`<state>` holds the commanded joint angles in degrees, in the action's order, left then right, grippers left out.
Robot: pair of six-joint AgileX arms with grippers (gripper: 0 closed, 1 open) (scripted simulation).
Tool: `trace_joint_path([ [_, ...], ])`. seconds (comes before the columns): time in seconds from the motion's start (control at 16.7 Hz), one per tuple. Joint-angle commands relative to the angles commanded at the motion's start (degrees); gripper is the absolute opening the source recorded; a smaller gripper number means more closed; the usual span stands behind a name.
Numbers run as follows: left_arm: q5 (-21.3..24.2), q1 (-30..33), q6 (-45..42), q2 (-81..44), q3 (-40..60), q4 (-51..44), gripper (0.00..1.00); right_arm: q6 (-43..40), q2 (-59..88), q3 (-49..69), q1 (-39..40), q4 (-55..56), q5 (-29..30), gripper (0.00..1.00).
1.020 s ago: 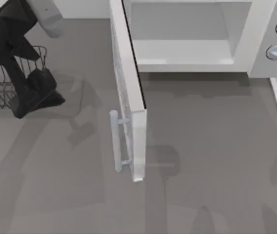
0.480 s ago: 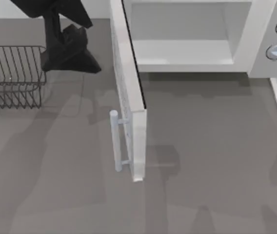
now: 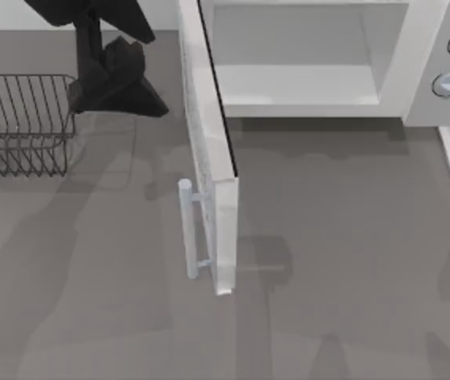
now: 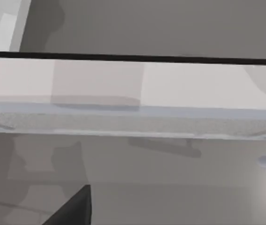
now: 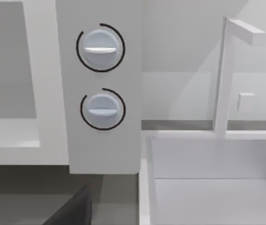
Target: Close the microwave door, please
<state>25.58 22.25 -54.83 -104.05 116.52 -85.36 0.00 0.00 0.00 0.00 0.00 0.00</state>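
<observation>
Beside the dark wire rack point(image 3: 20, 123), the left gripper point(image 3: 114, 83) is hovering, jaws unreadable; barely moving, it's lined up beside the thick white microwave door's point(image 3: 209, 150) edge for pushing it shut.

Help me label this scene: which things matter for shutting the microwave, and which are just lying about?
For the job:
- thick white microwave door, standing open
- pale blue-grey vertical bar handle
- black left gripper, left of the door

Lying about:
- dark wire rack
- two round grey dials
- white sink and tap
</observation>
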Motion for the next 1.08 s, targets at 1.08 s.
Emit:
trace_joint_path([
  [1.08, -1.58, 5.54, 5.45, 0.46, -17.2, 18.89, 0.7, 0.0, 0.0, 0.0, 0.0, 0.0, 0.0, 1.0],
])
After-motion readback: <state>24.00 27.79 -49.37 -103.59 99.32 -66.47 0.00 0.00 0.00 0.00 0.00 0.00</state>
